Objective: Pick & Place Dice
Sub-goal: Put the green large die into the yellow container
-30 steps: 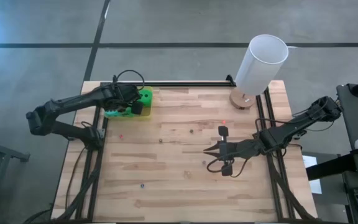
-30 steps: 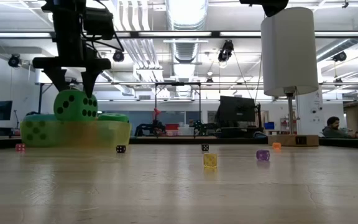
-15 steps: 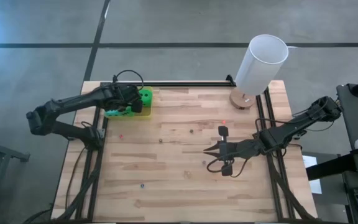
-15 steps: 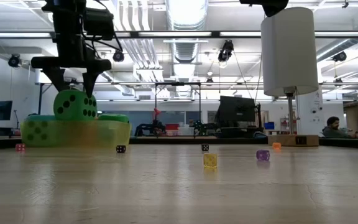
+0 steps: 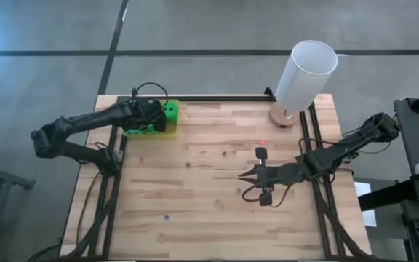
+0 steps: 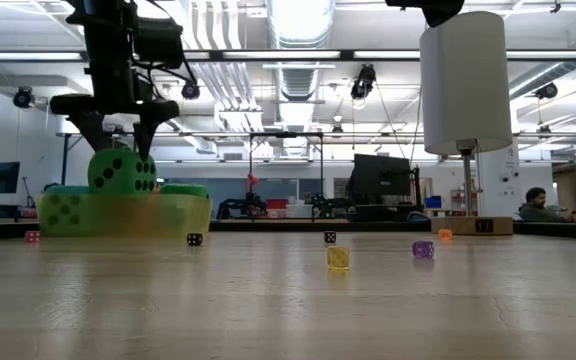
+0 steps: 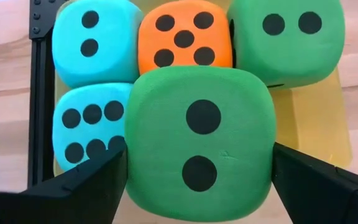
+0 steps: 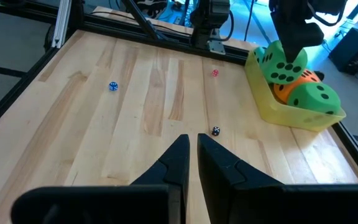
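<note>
No lower than a second ago, the held green die point(image 6: 121, 171) has shifted slightly over the yellow tray point(image 6: 183, 216) as the left pincer point(image 5: 160, 121) eases sideways; nothing else has shifted. High view: left arm reaches to the tray at the far left corner of the wooden surface point(image 5: 195, 196); right pincer point(image 5: 243, 177) lies idle mid-surface, well apart from the tray, with a white cylindrical lamp point(image 5: 305, 73) at the far right corner. Low view: left pincer clamps the die from above, just over the tray's contents, likely so it can be set among the others. Tiny dice, one yellow point(image 6: 338, 258) and one purple point(image 6: 423, 250), sit scattered on the surface; a lab with monitors and ceiling lights lies beyond. Left wrist view: green die point(image 7: 199, 146) gripped on both sides, over two teal dice point(image 7: 92, 127), an orange die point(image 7: 184, 42) and a second green die point(image 7: 284, 40). Right wrist view: right pincer point(image 8: 191, 146) fingers nearly touching, empty; tray point(image 8: 272, 106) far off.
</note>
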